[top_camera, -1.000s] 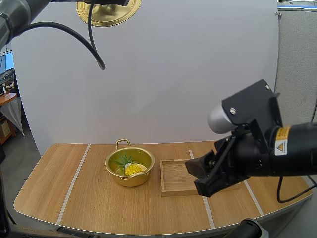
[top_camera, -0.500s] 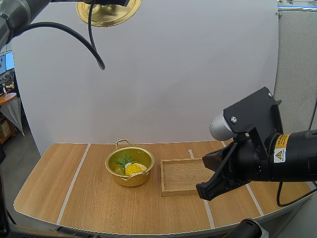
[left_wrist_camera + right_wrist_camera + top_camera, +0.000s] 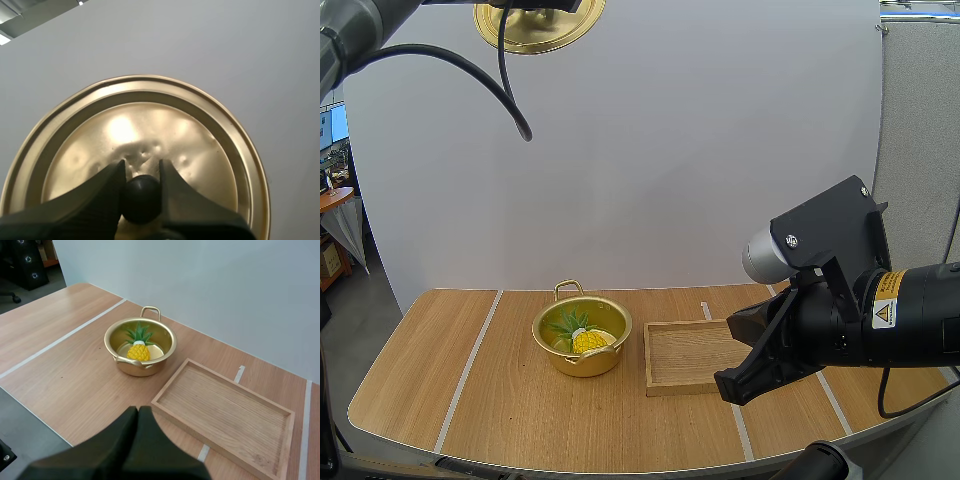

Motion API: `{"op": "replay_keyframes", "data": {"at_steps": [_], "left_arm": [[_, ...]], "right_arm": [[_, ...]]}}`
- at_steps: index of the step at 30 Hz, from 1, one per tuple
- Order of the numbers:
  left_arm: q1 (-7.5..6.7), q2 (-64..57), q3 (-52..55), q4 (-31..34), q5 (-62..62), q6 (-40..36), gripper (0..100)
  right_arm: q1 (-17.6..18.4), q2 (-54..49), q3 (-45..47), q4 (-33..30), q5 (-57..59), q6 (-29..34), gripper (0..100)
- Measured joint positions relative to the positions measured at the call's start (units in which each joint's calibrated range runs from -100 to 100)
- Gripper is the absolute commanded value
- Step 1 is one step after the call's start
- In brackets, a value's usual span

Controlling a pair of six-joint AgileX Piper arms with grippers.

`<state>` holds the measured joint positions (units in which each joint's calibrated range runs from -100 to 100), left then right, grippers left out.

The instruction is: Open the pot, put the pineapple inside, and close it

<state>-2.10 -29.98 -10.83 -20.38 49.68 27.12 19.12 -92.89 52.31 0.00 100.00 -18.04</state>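
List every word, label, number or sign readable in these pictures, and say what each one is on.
Yellow sticker on the right arm: a black warning triangle sign; its print is too small to read.
Pot, pineapple, lid, wooden tray: no text on any of them.

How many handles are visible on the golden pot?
2. The far handle rises from the back rim of the pot; the near handle sits on its front rim. None seems hidden.
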Motion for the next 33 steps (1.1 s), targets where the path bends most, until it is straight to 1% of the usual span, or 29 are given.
{"op": "replay_keyframes", "data": {"at_steps": [6, 8, 10, 11, 12, 15, 25, 33], "left_arm": [[0.0, -0.18, 0.0, -0.66, 0.98, 0.0, 0], [0.0, -0.75, 0.0, -0.36, 7.56, 0.0, 0], [0.0, -1.36, 0.0, -0.09, 27.13, 0.0, 0], [0.0, -1.45, 0.0, -0.09, 32.41, 0.0, 0], [0.0, -1.45, 0.0, -0.09, 40.26, 0.0, 0], [0.0, -1.19, 0.32, -0.09, 48.76, 0.0, 0], [0.0, 0.68, 7.36, 0.96, 50.32, 0.21, 0], [0.0, 8.0, 20.88, 3.2, 50.32, 4.37, 0]], "right_arm": [[0.0, 0.0, 0.0, 0.31, 0.0, 0.0, 0], [0.0, 0.0, 0.0, 0.31, 0.0, 0.0, 0], [0.0, 0.0, 0.0, 0.31, 0.0, 0.0, 0], [0.0, 0.0, 0.0, 0.31, 0.0, 0.0, 0], [0.0, 0.0, 0.0, 0.31, 0.0, 0.0, 0], [0.0, 0.0, 0.0, 0.31, 0.0, 0.0, 0], [0.0, 0.0, 0.0, 0.31, 0.0, 0.0, 0], [0.0, 0.0, 0.0, 0.31, 0.0, 0.0, 0]]}}
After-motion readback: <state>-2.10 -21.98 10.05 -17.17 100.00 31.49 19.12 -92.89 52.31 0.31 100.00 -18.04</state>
